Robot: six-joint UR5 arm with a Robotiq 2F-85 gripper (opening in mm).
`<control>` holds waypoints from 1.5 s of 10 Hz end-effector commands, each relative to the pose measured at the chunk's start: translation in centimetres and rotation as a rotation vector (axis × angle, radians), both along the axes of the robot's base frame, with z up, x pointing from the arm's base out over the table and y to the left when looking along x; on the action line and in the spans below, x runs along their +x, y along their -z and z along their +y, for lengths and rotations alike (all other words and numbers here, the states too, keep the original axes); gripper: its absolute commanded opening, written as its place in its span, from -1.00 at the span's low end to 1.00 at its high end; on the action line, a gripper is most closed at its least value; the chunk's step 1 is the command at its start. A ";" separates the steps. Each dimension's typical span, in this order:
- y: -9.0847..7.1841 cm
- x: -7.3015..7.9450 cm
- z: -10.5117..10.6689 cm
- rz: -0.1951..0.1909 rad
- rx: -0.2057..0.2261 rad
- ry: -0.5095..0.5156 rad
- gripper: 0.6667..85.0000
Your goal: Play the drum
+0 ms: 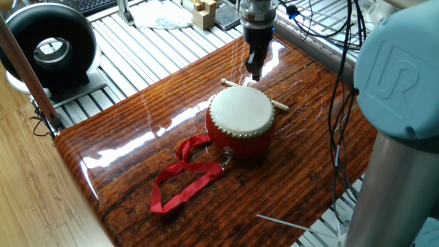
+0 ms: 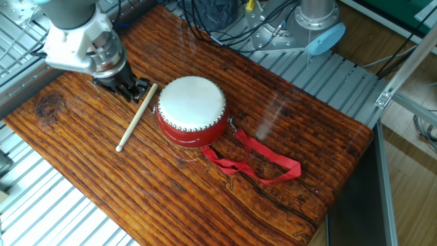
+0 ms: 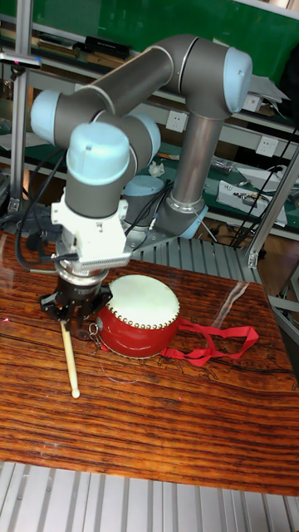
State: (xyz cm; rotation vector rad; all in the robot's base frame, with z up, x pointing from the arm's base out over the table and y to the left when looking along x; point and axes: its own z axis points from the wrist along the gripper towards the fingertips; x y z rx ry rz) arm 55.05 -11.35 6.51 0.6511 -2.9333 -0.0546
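Note:
The drum (image 1: 240, 113) (image 2: 192, 102) (image 3: 141, 312) sits upright mid-table, red-bodied with a cream skin; its red ribbon strap (image 1: 182, 175) (image 2: 259, 160) trails across the wood. A thin pale wooden stick (image 2: 135, 119) (image 3: 68, 353) lies flat beside the drum, partly hidden behind it in one fixed view (image 1: 279, 105). My gripper (image 1: 254, 74) (image 2: 133, 87) (image 3: 73, 320) hangs low over the stick's end nearest the drum, pointing down. Its jaws look open and hold nothing.
The dark wooden table top (image 1: 137, 130) rests on slatted aluminium. A black round device (image 1: 51, 44) stands off the table's corner, wooden blocks (image 1: 204, 12) lie behind, cables (image 1: 322, 20) hang near the arm's base (image 2: 311, 20). A thin pale strip sticks out from the arm above the table's near edge.

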 end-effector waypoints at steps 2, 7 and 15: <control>2.4 1.1 0.4 -0.034 0.011 0.023 -0.34; 4.4 1.6 0.6 -0.048 0.023 -0.009 -0.23; 4.6 -3.0 -0.9 0.048 0.029 -0.019 -0.24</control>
